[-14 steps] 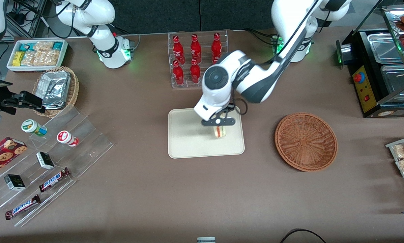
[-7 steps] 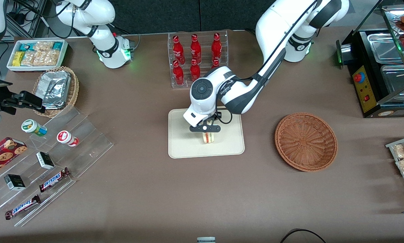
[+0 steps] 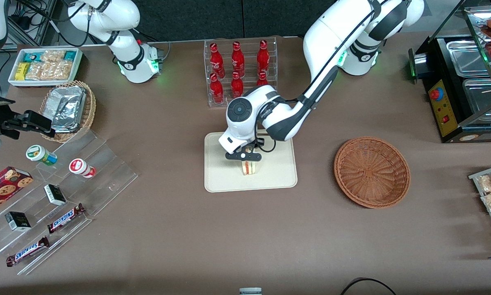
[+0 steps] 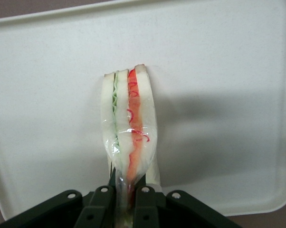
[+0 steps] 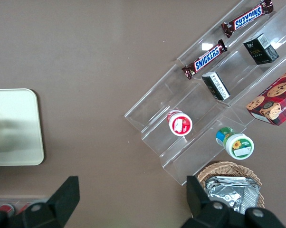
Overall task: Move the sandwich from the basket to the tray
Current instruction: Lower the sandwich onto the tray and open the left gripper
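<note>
Brown table [image 3: 180, 229]. The sandwich [image 3: 248, 167] stands on edge over the middle of the tray [image 3: 223, 180], clamped at one end between the fingers of the pincer [image 4: 126, 199]. Whether it touches the tray cannot be told. The basket [image 3: 371, 171] lies toward the working arm's end. Two bars [image 3: 66, 217] on the clear stand read "SNICKERS". The left arm [image 3: 311, 78] reaches from its base, wrist bent down over the tray.
</note>
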